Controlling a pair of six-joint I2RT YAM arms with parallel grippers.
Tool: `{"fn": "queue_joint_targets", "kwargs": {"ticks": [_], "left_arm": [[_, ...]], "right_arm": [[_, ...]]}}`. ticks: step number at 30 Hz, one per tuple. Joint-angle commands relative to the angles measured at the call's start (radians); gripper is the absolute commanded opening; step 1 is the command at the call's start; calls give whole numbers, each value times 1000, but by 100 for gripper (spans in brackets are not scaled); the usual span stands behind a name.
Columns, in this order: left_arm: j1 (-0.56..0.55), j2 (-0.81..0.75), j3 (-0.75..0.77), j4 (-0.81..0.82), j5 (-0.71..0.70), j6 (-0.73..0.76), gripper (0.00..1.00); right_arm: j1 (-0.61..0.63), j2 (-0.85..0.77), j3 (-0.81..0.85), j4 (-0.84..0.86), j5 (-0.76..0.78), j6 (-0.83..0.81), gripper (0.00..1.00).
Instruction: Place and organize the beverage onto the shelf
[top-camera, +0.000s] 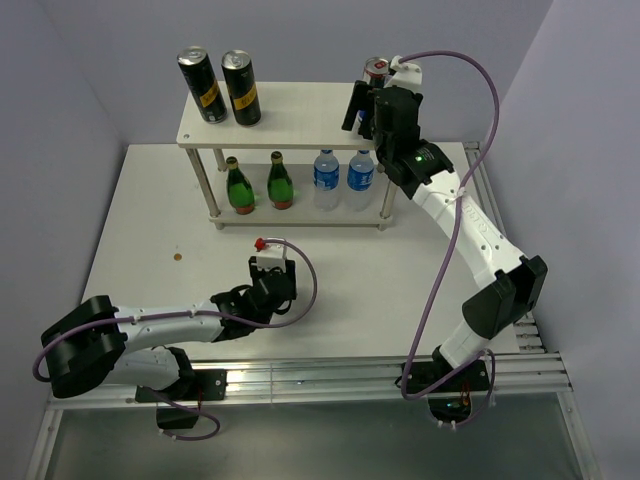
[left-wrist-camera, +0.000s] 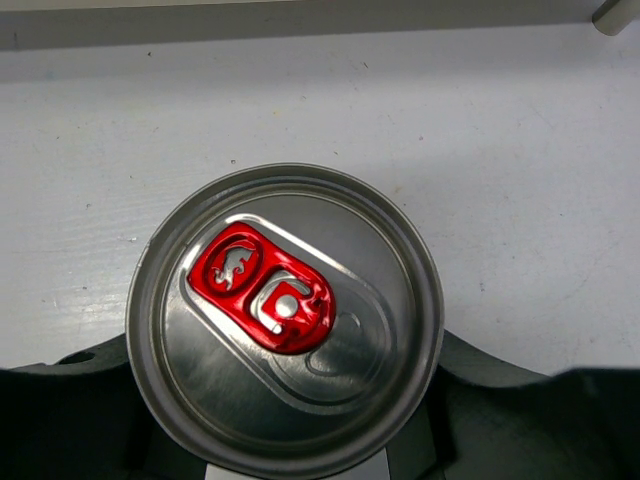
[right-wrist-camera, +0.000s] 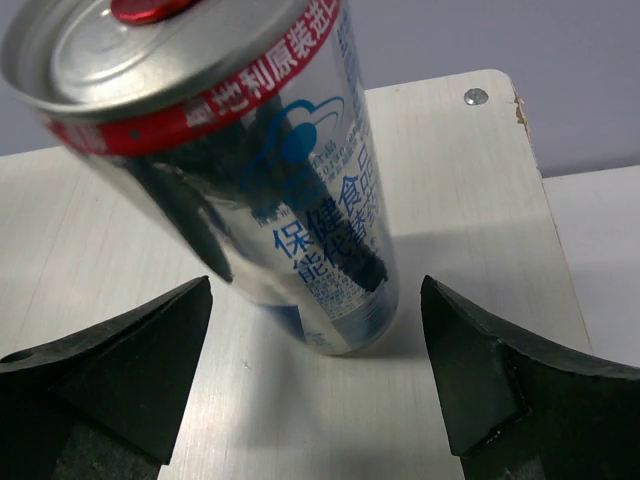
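A: Item: shelf (top-camera: 300, 112), top board. Contents?

B: Two black cans (top-camera: 241, 88), upright, side by side at the left end. One slim can (right-wrist-camera: 270, 180), blue, silver and red, upright near the right corner with the screw dot. Counted as placed.

A: Right gripper (right-wrist-camera: 315, 300)?

B: Jaws wide, one finger on either side of that slim can, neither touching it. Holding nothing.

A: Lower board?

B: Two green bottles (top-camera: 238, 186), upright, left half. Two water bottles (top-camera: 326, 180) with blue labels, right half, just beside them. One row, four items.

A: Outstanding stock?

B: One entry, the second slim can (left-wrist-camera: 285, 320), red tab up. It is off the shelf, over the table (top-camera: 140, 230) in front of it and well apart from the rack.

A: Left gripper (top-camera: 268, 268)?

B: Dark fingers hug both sides of the second slim can below its rim; I read it as gripped. Whether its base rests on the table or hangs clear, cannot tell.

A: Tally?

B: Seven of eight drinks shelved. Left to do: carry the last can up to the top board, most likely beside its twin, where bare wood shows. By my judgement the right arm needs to back off first.
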Motion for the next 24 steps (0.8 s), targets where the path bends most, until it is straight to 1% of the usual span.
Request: {"fn": "queue_joint_targets", "kwargs": {"ticks": [1,6,10,13,15,17,18,21,24], "left_arm": [[-7,-28,52,55,-47,-19,0],[-12,-48,69,32,-56,-12,0],[-36,-82,130,-64,-93,-16,0],[-52,-126,211,-179,-107,-13,0],[-52,-145,290,-264,-113,-9,0],[-50,-142,378,-340,-118,7,0],[-50,-138,408,-357,-118,14,0],[-50,-120,512,-391,-136,59,0],[-49,-102,618,-382,-165,134,0]], "right_arm": [[-6,-18,5,42,-5,4,92],[-6,-34,-24,42,-7,15,92],[-6,-74,-59,33,-13,33,94],[-1,-136,-119,22,-5,47,96],[2,-207,-188,30,-11,55,99],[2,-253,-255,43,-30,67,100],[4,-290,-274,46,-39,70,100],[8,-333,-317,25,-53,83,100],[26,-423,-377,-1,-50,95,100]]}}
